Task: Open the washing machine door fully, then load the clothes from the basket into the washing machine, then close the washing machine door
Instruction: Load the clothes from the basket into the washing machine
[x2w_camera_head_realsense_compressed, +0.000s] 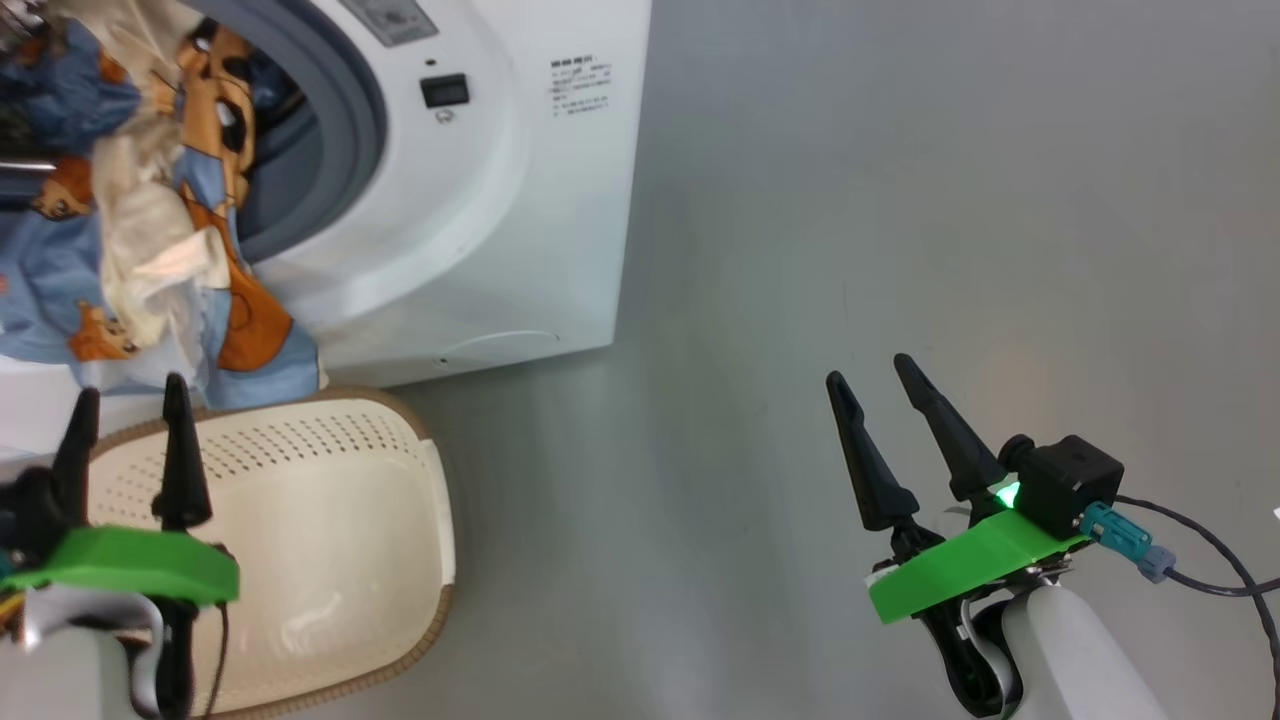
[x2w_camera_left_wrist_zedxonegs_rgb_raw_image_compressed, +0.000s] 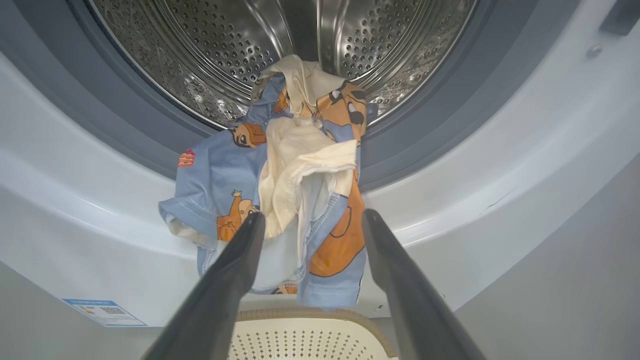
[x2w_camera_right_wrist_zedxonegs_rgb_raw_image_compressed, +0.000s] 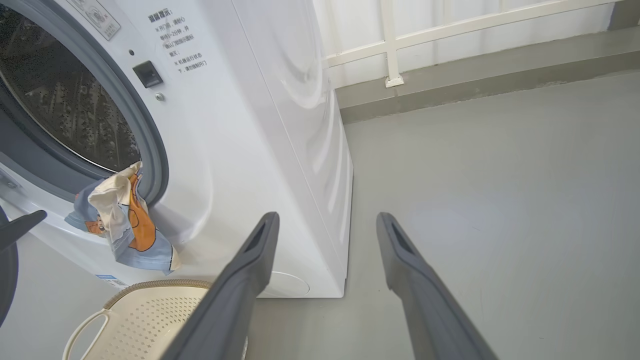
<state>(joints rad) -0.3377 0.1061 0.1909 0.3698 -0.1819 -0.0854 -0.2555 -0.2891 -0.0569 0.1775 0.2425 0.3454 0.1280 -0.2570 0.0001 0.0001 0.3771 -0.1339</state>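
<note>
The clothes (x2w_camera_left_wrist_zedxonegs_rgb_raw_image_compressed: 300, 200) hang half out of the washing machine (x2w_camera_head_realsense_compressed: 500, 200) drum (x2w_camera_left_wrist_zedxonegs_rgb_raw_image_compressed: 225, 45), drooping toward the basket (x2w_camera_head_realsense_compressed: 300, 520). The left gripper (x2w_camera_left_wrist_zedxonegs_rgb_raw_image_compressed: 314, 216), spread wide and empty, sits just below them, nearer. The right gripper (x2w_camera_head_realsense_compressed: 869, 368), equally wide, is well apart over the floor (x2w_camera_head_realsense_compressed: 900, 200).

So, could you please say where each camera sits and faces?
Head: atop the robot, looking down at basket, floor, washing machine; left claw, right claw show.
Left wrist: on that arm, faces drum and draped clothes along left claw.
Right wrist: on that arm, faces machine's corner and floor along right claw.
All share clothes, basket.
</note>
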